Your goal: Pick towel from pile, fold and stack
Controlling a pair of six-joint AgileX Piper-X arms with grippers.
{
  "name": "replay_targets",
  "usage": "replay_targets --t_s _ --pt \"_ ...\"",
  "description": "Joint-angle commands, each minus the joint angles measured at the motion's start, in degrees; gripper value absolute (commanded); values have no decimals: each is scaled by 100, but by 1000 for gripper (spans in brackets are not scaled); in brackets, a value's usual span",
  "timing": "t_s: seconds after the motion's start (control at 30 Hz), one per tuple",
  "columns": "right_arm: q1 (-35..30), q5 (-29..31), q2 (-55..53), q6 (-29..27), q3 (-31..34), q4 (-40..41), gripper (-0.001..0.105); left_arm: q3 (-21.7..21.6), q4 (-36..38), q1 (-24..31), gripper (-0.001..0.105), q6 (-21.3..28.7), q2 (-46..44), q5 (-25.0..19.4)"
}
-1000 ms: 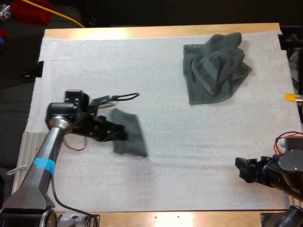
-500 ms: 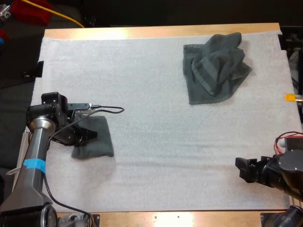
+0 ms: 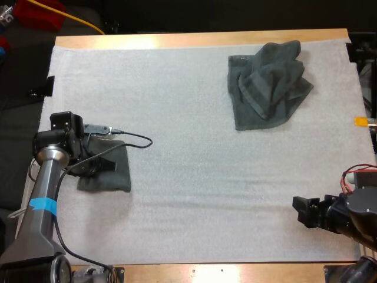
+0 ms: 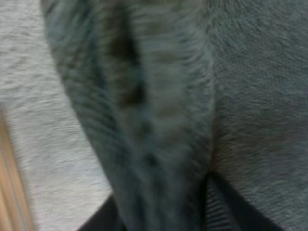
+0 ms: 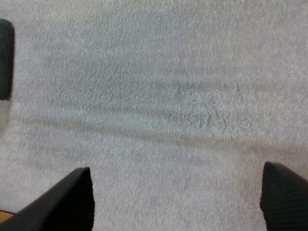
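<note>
While your left gripper point(image 3: 111, 166) pinches the folded towel point(image 3: 115, 180) flat at the mat's point(image 3: 194, 177) left edge, the crumpled pile point(image 3: 268, 82) lies toward the mat's far right corner; your right gripper point(image 3: 301, 211) hovers over the mat's near right corner, fingers point(image 5: 72, 198) spread wide, touching nothing.

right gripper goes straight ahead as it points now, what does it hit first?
The right gripper, open, faces bare mat: free for a long stretch. Far along that line lies the folded towel at the left gripper; height unclear.
</note>
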Motion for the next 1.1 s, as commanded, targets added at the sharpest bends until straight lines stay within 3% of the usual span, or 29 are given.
replay_targets --t_s 0.0,0.07,0.13,0.47,0.6,0.83,1.07 --pt "12 -37 -3 -9 -44 12 70 -33 -31 -4 51 7 -59 -382" --pt "12 -37 -3 -9 -44 12 70 -33 -31 -4 61 -49 -59 -772" --pt "12 -37 -3 -9 -44 12 70 -33 -15 -4 65 -141 -59 -901" --pt "12 -37 -3 -9 -44 12 70 -375 873 -4 65 -588 -59 592" --pt "12 -7 -3 -9 -44 12 70 -202 912 -4 65 -644 -59 643" --pt "12 -9 -3 -9 -44 12 70 410 162 -4 65 -700 -59 729" --pt "12 -9 -3 -9 -44 12 70 645 -182 -4 65 -758 -59 729"
